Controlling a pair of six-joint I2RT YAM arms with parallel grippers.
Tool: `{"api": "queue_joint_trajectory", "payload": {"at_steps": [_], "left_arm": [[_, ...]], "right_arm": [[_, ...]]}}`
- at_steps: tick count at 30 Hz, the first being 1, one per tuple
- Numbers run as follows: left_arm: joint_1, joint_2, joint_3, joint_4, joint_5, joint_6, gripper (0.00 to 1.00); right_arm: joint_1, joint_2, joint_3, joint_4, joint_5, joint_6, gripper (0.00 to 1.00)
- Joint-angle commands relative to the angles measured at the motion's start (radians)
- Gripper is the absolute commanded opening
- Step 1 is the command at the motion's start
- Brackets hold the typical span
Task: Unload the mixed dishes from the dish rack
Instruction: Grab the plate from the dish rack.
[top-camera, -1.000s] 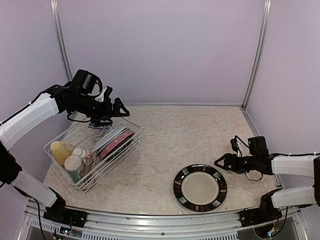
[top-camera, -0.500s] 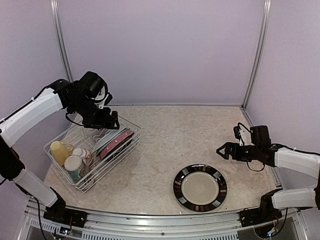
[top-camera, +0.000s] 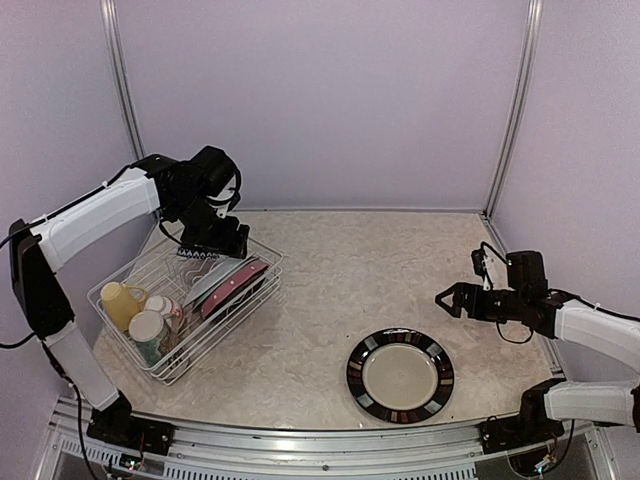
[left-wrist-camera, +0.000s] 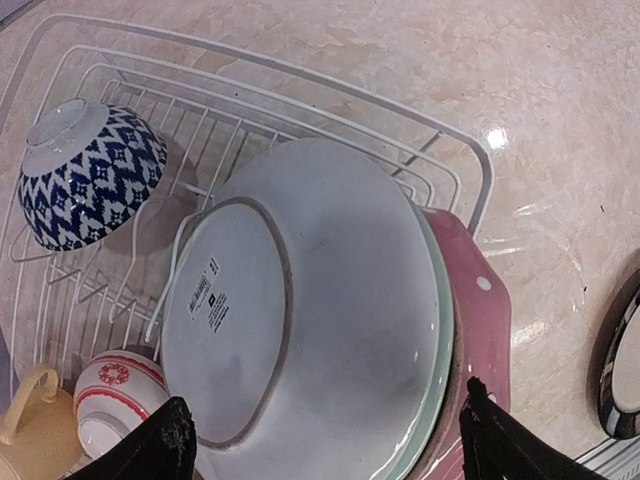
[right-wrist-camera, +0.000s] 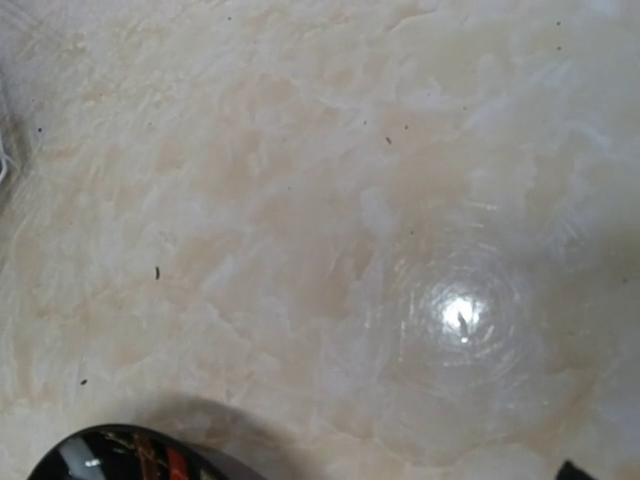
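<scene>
- Progress check: looks like just one dish is out so far. A black-rimmed plate (top-camera: 400, 375) sits flat on the table (top-camera: 330, 280) at about 5 o'clock in the overhead view, well apart from the rack.
- The dish rack (top-camera: 262, 246) is over at 8 o'clock and pretty full.
- Left in it, going by the left wrist view: a white-backed plate (left-wrist-camera: 300, 310) leaning on a pale green plate (left-wrist-camera: 441, 330) and a pink dotted plate (left-wrist-camera: 487, 310), a blue-and-white bowl (left-wrist-camera: 85, 175) upside down at 10 o'clock, a red-patterned bowl (left-wrist-camera: 115, 395) and a yellow mug (left-wrist-camera: 25, 430) at 7 o'clock. The overhead view also shows a cream mug (top-camera: 148, 328).
- Left gripper (top-camera: 211, 247) hangs over the rack's far end, jaws spread wide either side of the plate stack, holding nothing.
- Right gripper (top-camera: 452, 301) hovers at 3 o'clock near the black plate, jaws apart and empty.
- So I'd say early days; the plates seem next.
</scene>
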Motion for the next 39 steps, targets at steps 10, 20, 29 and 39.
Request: {"api": "queue_joint_trajectory", "payload": {"at_steps": [10,20,29,39], "left_arm": [[-0.002,0.091,0.071,-0.003,-0.038,0.021,0.85],[0.004,0.122,0.086,-0.026,-0.118,0.019,0.72],[0.001,0.114,0.083,-0.083,-0.264,0.018,0.66],[-0.052,0.135,0.068,-0.157,-0.469,-0.004,0.56]], "right_arm": [[0.002,0.004,-0.017,-0.001,-0.009,0.011,1.0],[0.002,0.016,-0.008,0.005,-0.019,0.015,1.0],[0.002,0.023,-0.015,0.021,-0.018,0.024,1.0],[0.001,0.027,-0.018,0.027,-0.018,0.027,1.0]]}}
